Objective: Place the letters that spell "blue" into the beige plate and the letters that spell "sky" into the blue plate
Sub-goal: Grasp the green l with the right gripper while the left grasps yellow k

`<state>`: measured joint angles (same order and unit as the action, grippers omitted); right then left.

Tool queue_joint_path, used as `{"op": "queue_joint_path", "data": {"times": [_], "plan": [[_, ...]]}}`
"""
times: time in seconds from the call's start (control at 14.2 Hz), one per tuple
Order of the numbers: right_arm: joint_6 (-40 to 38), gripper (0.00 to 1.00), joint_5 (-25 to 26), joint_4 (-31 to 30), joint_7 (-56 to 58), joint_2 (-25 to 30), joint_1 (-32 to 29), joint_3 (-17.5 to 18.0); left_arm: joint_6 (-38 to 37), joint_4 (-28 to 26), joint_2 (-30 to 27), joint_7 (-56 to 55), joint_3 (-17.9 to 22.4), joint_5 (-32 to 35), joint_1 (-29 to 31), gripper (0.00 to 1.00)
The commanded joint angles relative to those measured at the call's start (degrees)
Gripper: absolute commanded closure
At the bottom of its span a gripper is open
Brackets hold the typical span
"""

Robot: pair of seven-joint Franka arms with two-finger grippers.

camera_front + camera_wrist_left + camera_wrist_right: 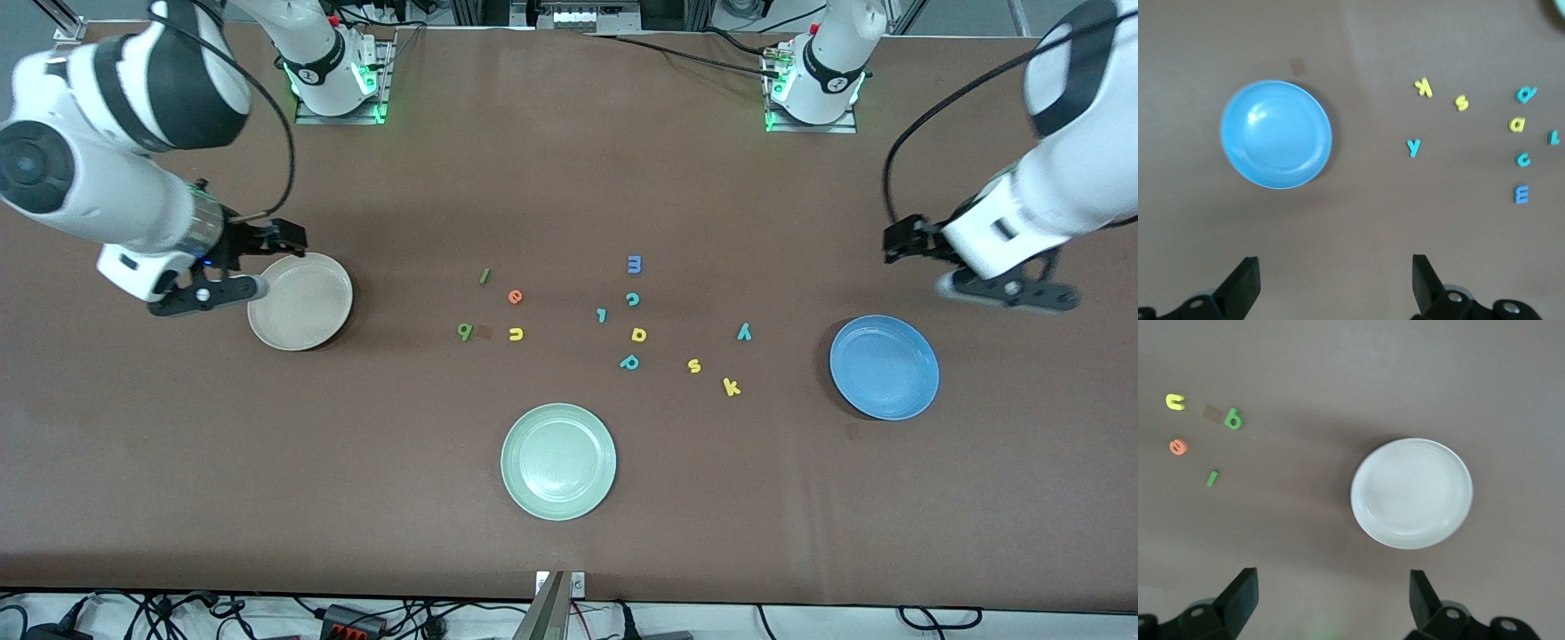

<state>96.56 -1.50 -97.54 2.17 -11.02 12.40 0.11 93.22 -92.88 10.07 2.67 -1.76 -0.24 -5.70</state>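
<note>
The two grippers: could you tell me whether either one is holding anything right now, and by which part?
Nothing is held. The left gripper hangs open above the table by the blue plate; the right gripper hangs open beside the beige plate.

Front view: high across the table, facing the bases, taking in everything. Left wrist view: looking straight down near the blue plate (1276, 135), sharing it and neighbouring letters with the front view. Right wrist view: likewise down over the beige plate (1411, 493), also shared.
</note>
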Motion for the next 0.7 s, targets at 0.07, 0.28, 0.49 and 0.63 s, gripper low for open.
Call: {"op": "queue_joint_path", "data": {"times": [0.07, 0.28, 0.49, 0.63], "plan": [[5.4, 0.00, -0.8, -2.6, -0.5, -3.1, 2.1, -0.3, 3.4, 1.8, 8.1, -0.1, 0.2, -0.7, -2.6, 0.00], [10.1, 0.00, -2.0, -5.3, -5.4, -5.6, 6.4, -0.3, 10.8, 1.2, 13.8, -2.6, 0.2, -1.7, -5.0, 0.00], [16.8, 0.00, -2.0, -7.8, -15.0, -8.0, 11.3, -0.3, 19.7, -0.5, 18.2, -6.6, 0.0, -1.8, -5.6, 0.00], [21.5, 0.00, -2.1, -9.9, -23.0, -9.5, 14.9, -0.3, 25.7, -0.4, 21.4, -11.2, 0.0, -1.8, -7.0, 0.00]]}}
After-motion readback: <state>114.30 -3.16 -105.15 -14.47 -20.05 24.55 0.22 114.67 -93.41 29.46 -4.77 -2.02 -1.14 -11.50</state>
